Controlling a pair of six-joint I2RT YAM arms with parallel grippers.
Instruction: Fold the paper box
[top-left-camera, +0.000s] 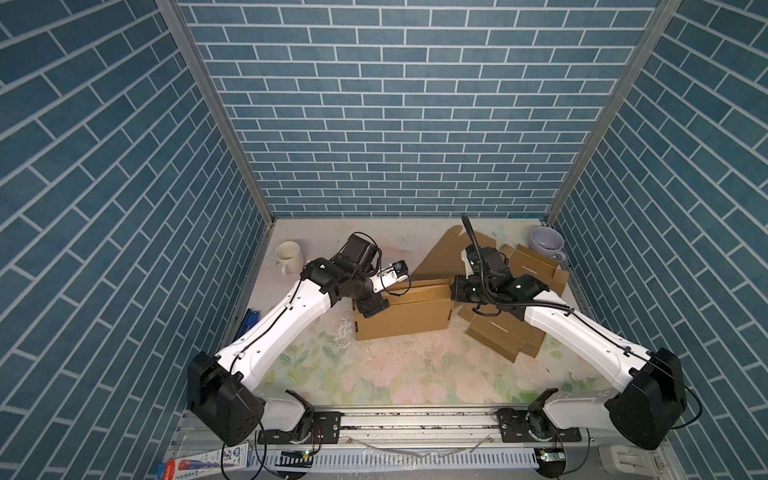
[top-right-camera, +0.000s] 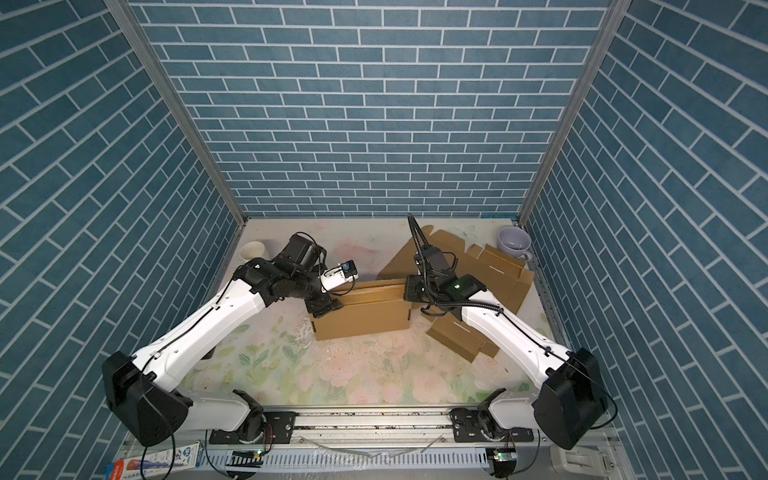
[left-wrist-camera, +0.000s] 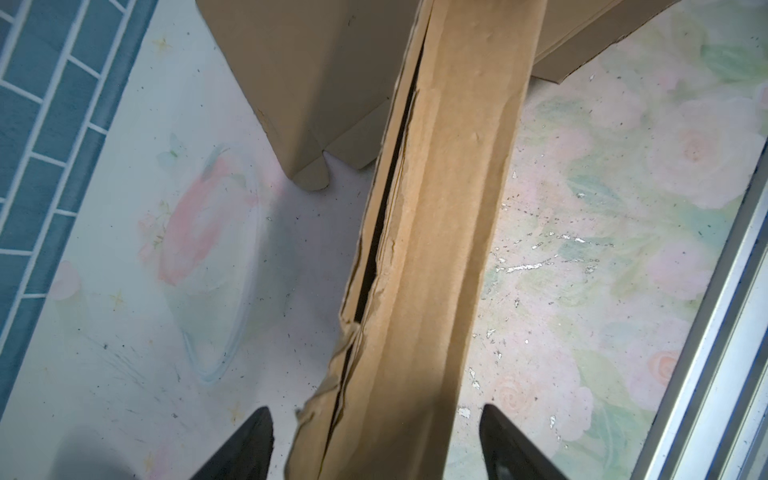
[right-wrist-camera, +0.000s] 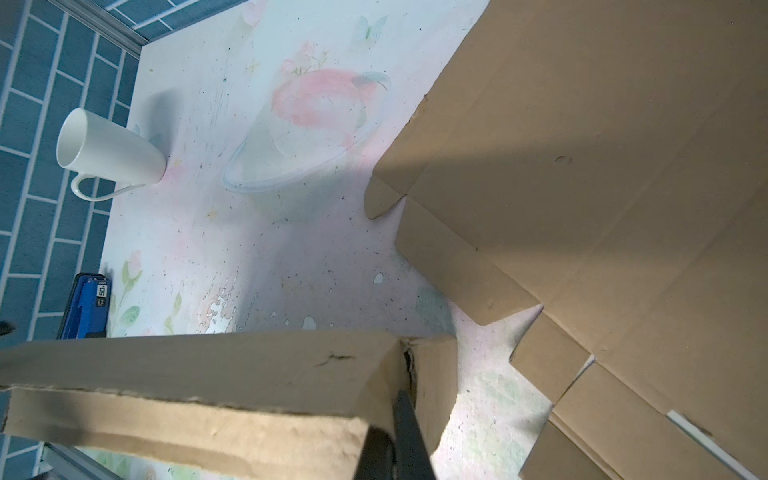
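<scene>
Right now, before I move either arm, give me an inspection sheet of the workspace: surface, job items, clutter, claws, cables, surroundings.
Surface: floral mat, worn and flaked near the box.
Job's things: paper box standing on the mat, partly folded; flat cardboard blanks piled to its right.
Clutter: white mug far left; lilac mug far right; blue tool by the left wall.
Claws: left claw open, straddling the box's top edge; right claw shut on the box's end corner.
Cables: black hose arching over the right arm; no snag seen.
Surroundings: blue brick-pattern walls; metal rail in front.
</scene>
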